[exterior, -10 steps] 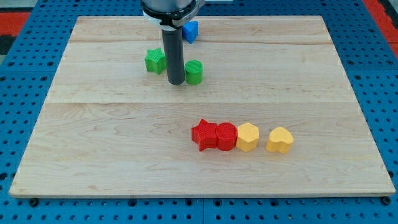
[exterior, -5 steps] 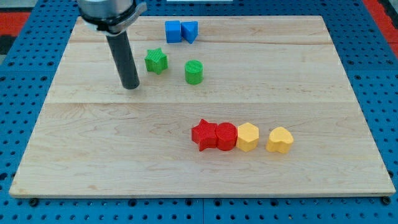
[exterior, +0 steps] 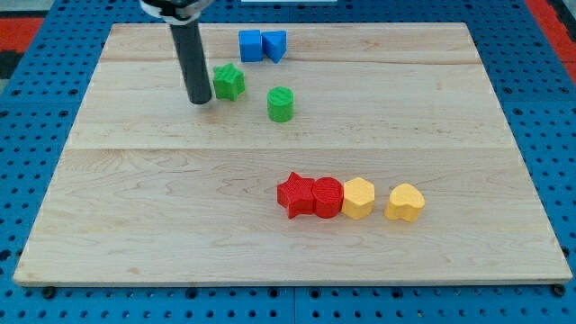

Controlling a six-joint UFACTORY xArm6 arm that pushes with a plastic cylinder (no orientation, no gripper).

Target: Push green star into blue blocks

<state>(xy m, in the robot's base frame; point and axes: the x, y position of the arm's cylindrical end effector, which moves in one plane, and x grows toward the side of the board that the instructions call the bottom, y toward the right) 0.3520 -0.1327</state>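
The green star (exterior: 229, 82) lies on the wooden board near the view's top, left of centre. Two blue blocks (exterior: 262, 44) sit side by side above and to its right, close to the board's top edge. My tip (exterior: 199, 101) rests on the board just left of the green star and slightly below it, very close to it or touching. The rod rises up out of the view's top.
A green cylinder (exterior: 282, 104) stands right of the star and a little lower. A row of a red star (exterior: 295, 196), a red cylinder (exterior: 328, 197), a yellow hexagon block (exterior: 358, 198) and a yellow heart (exterior: 405, 202) lies lower right.
My tip went from between the two green blocks to the star's left, then closed in on the star. The star has shifted slightly up and right. Other blocks are unmoved.
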